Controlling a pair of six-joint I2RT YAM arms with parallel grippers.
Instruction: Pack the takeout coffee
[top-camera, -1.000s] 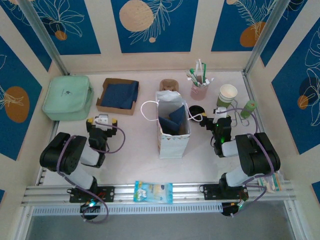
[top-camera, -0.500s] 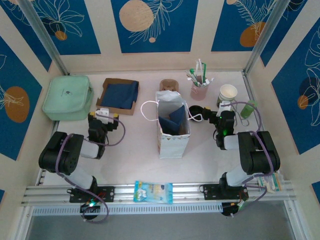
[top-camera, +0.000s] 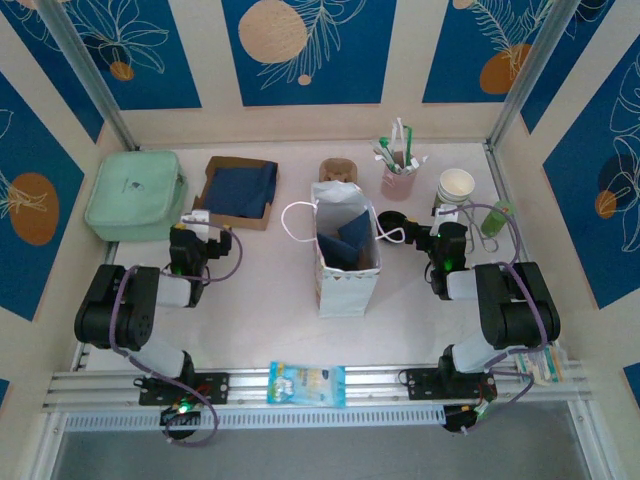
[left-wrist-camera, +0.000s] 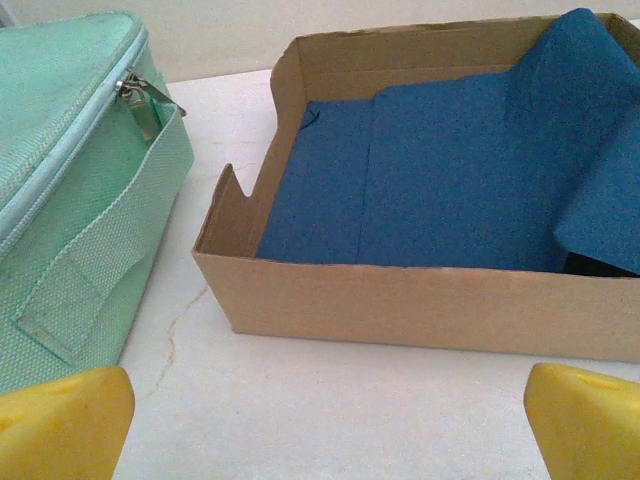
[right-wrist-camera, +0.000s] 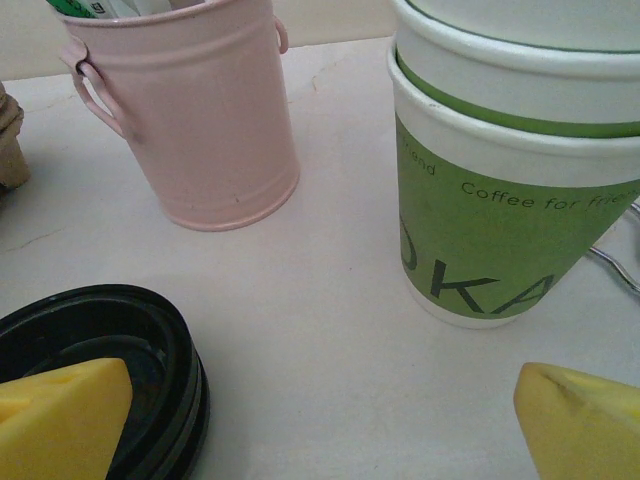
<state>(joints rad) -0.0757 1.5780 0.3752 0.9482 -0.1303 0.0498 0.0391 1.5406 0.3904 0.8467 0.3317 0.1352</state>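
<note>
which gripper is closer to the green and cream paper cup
Right. The right gripper sits open just short of the paper cup; the left gripper is far off to the left, facing the cardboard box.

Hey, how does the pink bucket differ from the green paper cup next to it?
The pink bucket is plain, with loop handles; the paper cup bears green print with dark lettering and no handles. The bucket holds stirrers; the cup looks empty from above. The cup has another nested in it; the bucket stands single. Both stand upright, unlidded.
</note>
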